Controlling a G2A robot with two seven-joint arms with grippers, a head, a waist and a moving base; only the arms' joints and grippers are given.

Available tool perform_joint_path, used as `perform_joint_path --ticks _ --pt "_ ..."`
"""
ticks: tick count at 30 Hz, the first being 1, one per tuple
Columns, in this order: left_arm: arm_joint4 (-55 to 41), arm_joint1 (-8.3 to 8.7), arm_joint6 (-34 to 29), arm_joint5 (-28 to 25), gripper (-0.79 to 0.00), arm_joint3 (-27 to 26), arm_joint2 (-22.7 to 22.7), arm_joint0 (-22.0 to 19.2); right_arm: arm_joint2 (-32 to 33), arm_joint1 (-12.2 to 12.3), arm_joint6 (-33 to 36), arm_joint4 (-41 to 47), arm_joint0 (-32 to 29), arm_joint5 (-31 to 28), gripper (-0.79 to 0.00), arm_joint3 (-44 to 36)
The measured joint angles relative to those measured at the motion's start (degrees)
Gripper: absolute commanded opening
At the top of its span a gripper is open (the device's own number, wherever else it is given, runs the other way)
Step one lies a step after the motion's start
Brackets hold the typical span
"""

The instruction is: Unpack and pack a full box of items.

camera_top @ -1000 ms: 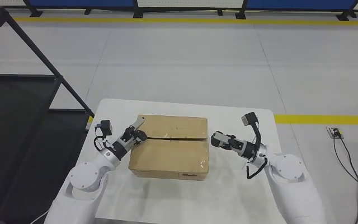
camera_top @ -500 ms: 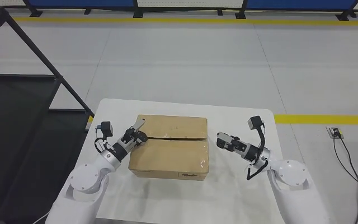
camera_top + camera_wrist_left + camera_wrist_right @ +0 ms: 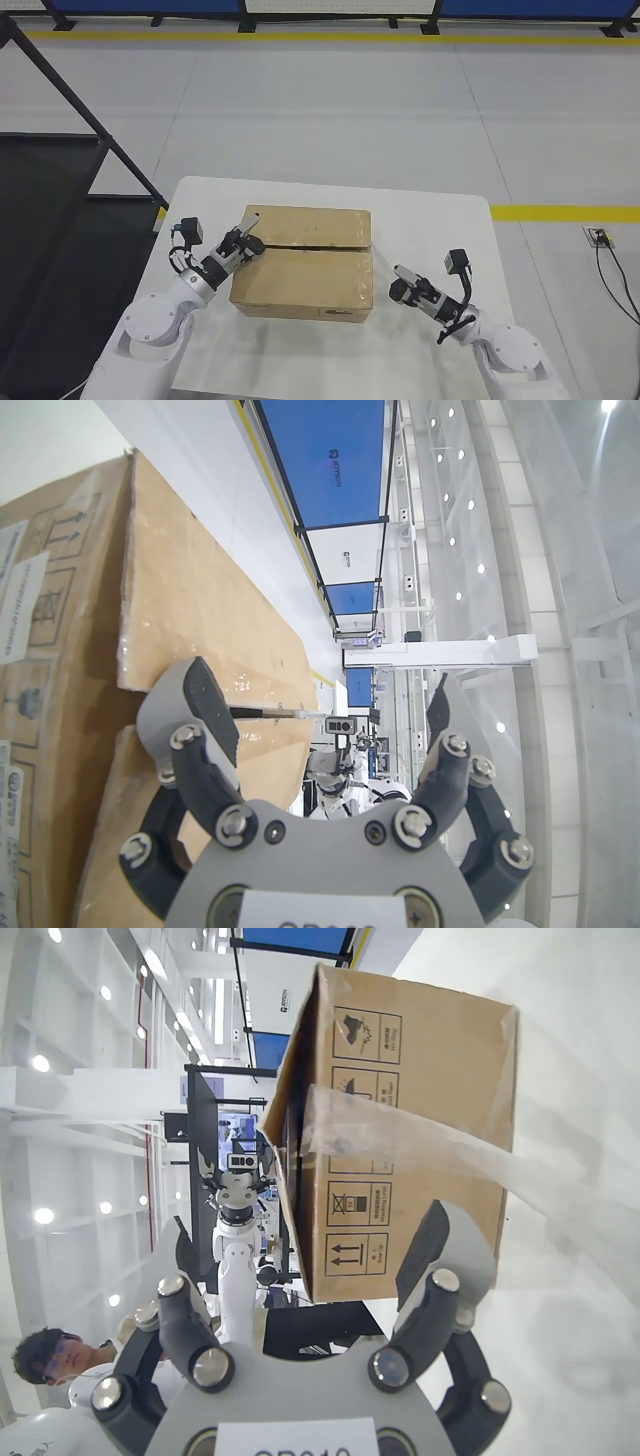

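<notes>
A brown cardboard box (image 3: 305, 260) lies in the middle of the white table, its two top flaps meeting in a seam along its length. My left gripper (image 3: 247, 243) is at the box's left end, open, with one finger (image 3: 210, 710) resting at the seam between the flaps (image 3: 210, 640). My right gripper (image 3: 400, 287) is open and hangs off the box's right front corner, apart from it. In the right wrist view the box's end face (image 3: 415, 1138) shows printed labels, and a loose strip of clear tape (image 3: 440, 1138) trails off it, beyond my open right gripper (image 3: 310, 1248).
The table (image 3: 430, 225) has bare surface to the right of and in front of the box. A black metal frame (image 3: 70, 190) stands beside the table's left side. Grey floor with a yellow line (image 3: 560, 212) lies beyond.
My right gripper has drawn back from the box's right end toward the table's front edge. The left gripper has stayed at the seam.
</notes>
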Motion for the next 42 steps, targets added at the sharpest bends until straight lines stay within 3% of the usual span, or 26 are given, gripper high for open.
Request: perform_joint_path --ticks 9,24,30,42 --pt "-0.25 -0.05 -0.07 0.06 0.0 0.21 -0.24 -0.32 -4.25 -0.66 -7.85 -0.84 0.23 6.62 0.0 1.56" --pt "-0.99 -0.15 0.54 -0.06 0.0 0.31 -0.77 -0.35 -6.63 -1.19 -12.4 2.05 3.58 13.2 0.0 5.14" --pt "-0.6 -0.18 0.7 -0.06 0.0 0.37 -0.67 -0.15 -5.72 -1.37 -13.43 5.89 4.11 8.89 0.0 8.51" --pt "0.64 -0.37 0.5 0.31 0.0 0.12 0.7 -0.21 -4.98 -1.87 -23.35 6.17 3.06 -0.62 0.0 9.89"
